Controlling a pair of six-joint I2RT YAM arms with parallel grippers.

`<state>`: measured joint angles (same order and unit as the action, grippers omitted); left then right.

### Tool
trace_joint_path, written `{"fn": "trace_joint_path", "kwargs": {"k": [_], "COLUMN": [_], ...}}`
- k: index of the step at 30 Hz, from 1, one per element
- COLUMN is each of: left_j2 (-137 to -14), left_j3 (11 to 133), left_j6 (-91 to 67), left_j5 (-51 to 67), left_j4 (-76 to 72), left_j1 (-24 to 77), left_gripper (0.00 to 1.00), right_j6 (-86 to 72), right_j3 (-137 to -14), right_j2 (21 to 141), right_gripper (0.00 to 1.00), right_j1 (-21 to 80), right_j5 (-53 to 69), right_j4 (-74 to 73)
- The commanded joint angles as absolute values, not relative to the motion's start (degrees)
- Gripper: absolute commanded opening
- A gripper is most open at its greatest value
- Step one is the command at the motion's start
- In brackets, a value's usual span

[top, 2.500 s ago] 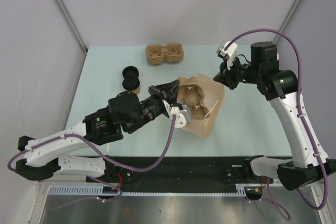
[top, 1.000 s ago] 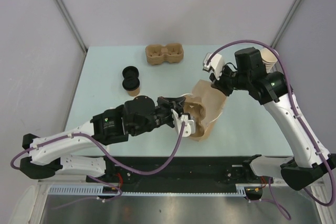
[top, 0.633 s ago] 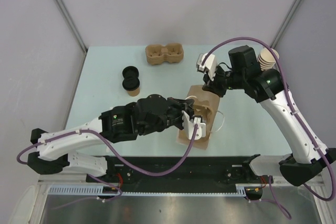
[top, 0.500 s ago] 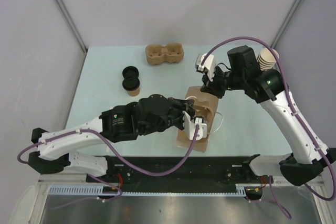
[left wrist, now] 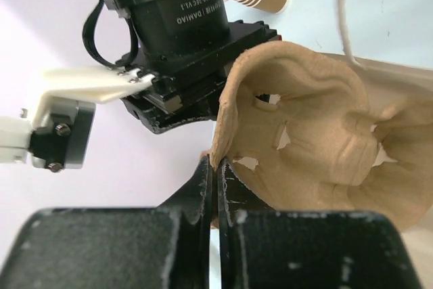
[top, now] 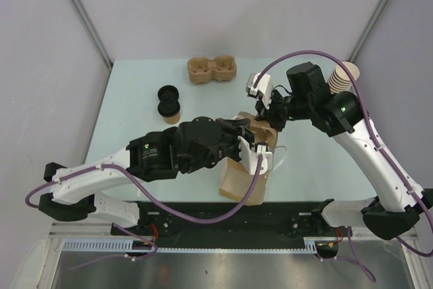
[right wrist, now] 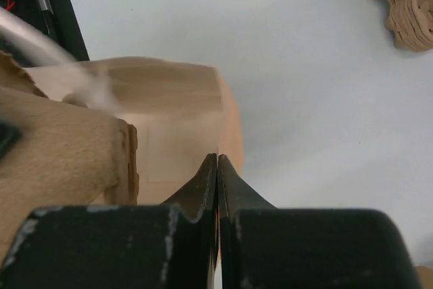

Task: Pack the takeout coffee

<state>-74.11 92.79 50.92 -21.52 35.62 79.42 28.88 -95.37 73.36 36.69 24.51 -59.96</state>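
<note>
Near the middle of the worktop (top: pixel 128 99) a brown paper bag (top: pixel 236 182) stands upright, and both arms meet over its top. The left gripper (left wrist: pixel 216 167) is clenched on the rim of a pulp carrier (left wrist: pixel 318 126), its fingers pinched tight with the thin moulded edge between them. The carrier sits at the bag's mouth, with the bag's white handle showing just behind it. The right gripper (right wrist: pixel 217 160) comes in from the far side and is squeezed on the bag's upper edge, its fingertips meeting right at the paper.

The takeout coffee is well apart from all this, on the left part of the worktop. There the small tan cup (top: pixel 173 118) shows under a round black lid (top: pixel 168 107), untouched by either arm. Against the far edge lies a spare pulp tray (top: pixel 212 70) with two wells. A tall stack of cups (top: pixel 338 78) peeks out behind the right arm.
</note>
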Motion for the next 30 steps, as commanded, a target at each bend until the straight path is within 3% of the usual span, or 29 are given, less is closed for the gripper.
{"fn": "trace_joint_path", "kwargs": {"k": [1, 7, 10, 17, 30], "left_j2": [-75.14, -77.25, -76.12, -71.37, -68.12], "left_j3": [97.03, 99.58, 93.81, 82.02, 75.06], "left_j6": [52.65, 51.34, 50.54, 47.55, 51.77], "left_j5": [-23.47, -23.91, -23.91, -26.18, -30.06], "left_j4": [38.49, 43.68, 42.63, 29.21, 12.03], "left_j1": [81.03, 81.91, 81.91, 81.74, 79.11], "left_gripper": [0.00, 0.00, 0.00, 0.00, 0.00], "right_j6": [28.12, 28.48, 28.30, 28.04, 27.16], "right_j3": [-95.80, -95.45, -95.54, -95.72, -94.83], "right_j2": [72.77, 72.69, 72.42, 71.90, 72.33], "right_gripper": [0.00, 0.00, 0.00, 0.00, 0.00], "right_j1": [38.05, 38.76, 38.93, 38.85, 37.01], "right_j5": [20.13, 17.66, 19.33, 24.07, 28.03], "right_j4": [-58.97, -58.54, -58.18, -58.62, -58.80]}}
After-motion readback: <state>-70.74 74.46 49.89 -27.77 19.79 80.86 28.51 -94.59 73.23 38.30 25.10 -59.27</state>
